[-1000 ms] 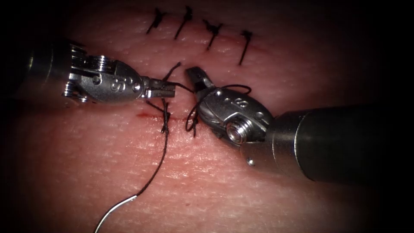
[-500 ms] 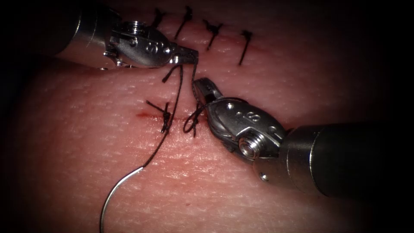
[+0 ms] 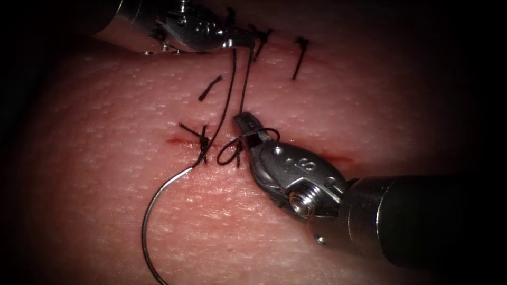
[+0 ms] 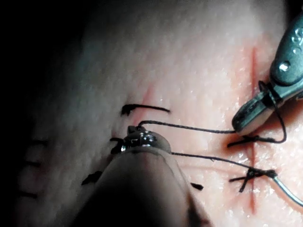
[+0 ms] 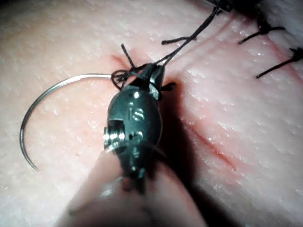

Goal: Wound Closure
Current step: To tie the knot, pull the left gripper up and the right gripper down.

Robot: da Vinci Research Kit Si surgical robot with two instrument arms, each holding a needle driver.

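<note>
Fingers of the left arm's silver tool (image 3: 248,38) are clenched on the thin black thread (image 3: 232,84) high up among the finished dark stitches (image 3: 300,55), and two strands run down from them toward the cut. Lower right, the right arm's silver tool (image 3: 244,122) points up-left with a loop of thread draped round its fingers; whether those fingers are parted or closed cannot be told. Pale pink tissue (image 3: 369,89) carries the short red cut (image 3: 182,141), crossed by a knotted stitch. Left of and below the cut, the curved steel needle (image 3: 150,211) lies free on the surface, held by neither tool and not in the tissue, the thread joined to its upper end.

From the left wrist, the left tool (image 4: 137,137) holds the thread, two strands (image 4: 189,128) reaching across to the right tool (image 4: 253,116) and the knot.

From the right wrist, the right tool (image 5: 150,75) sits at the knot, partly hiding it, the needle (image 5: 42,101) arcing beside it.
</note>
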